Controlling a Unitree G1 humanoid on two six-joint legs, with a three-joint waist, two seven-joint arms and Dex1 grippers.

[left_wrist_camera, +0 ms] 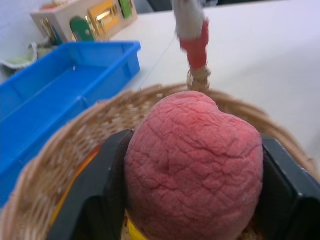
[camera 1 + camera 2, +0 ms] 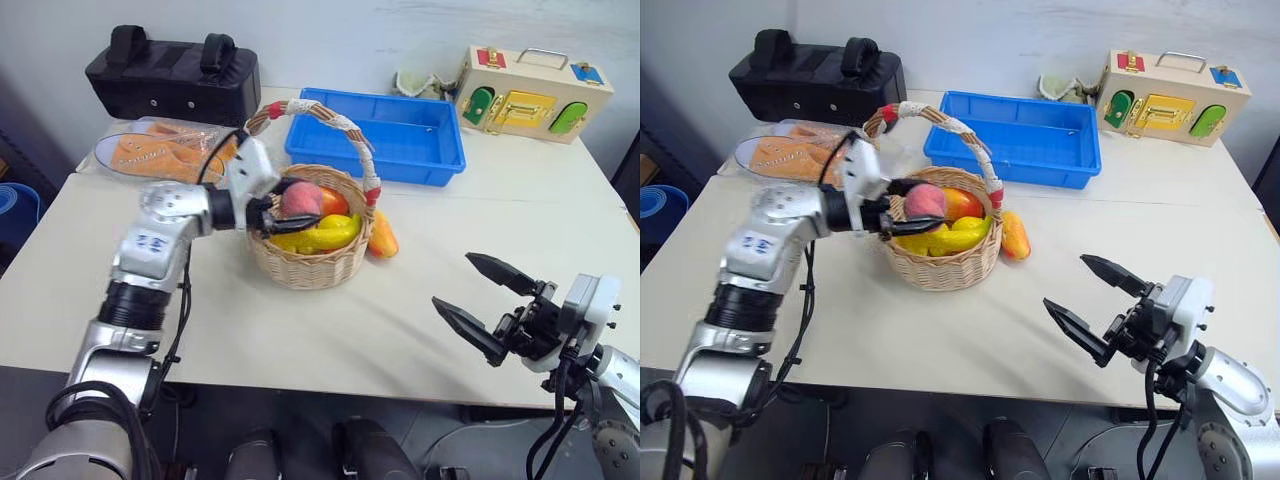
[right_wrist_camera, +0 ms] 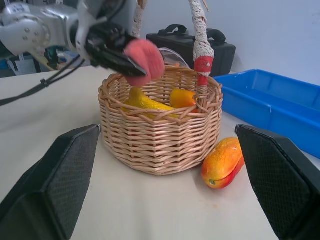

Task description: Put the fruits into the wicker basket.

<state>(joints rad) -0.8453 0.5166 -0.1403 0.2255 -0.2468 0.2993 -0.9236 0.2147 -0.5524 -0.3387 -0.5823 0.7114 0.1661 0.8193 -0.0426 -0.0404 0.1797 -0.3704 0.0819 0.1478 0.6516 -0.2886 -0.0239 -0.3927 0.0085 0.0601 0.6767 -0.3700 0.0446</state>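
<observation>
My left gripper (image 2: 283, 208) is partly open around a round pink-red peach (image 2: 300, 199), holding it just above the near-left rim of the wicker basket (image 2: 305, 265). In the left wrist view the peach (image 1: 195, 165) sits between the two black fingers, over the basket's inside. A yellow banana (image 2: 325, 235) and an orange-red mango (image 2: 333, 202) lie in the basket. Another mango (image 2: 382, 237) lies on the table against the basket's right side. My right gripper (image 2: 453, 280) hangs open near the table's front right edge, pointing at the basket with nothing between its fingers.
A blue plastic tray (image 2: 375, 135) stands behind the basket. Orange shoes in clear plastic (image 2: 165, 150) and a black bag (image 2: 170, 80) are at the back left. A wooden latch box (image 2: 535, 95) sits at the back right.
</observation>
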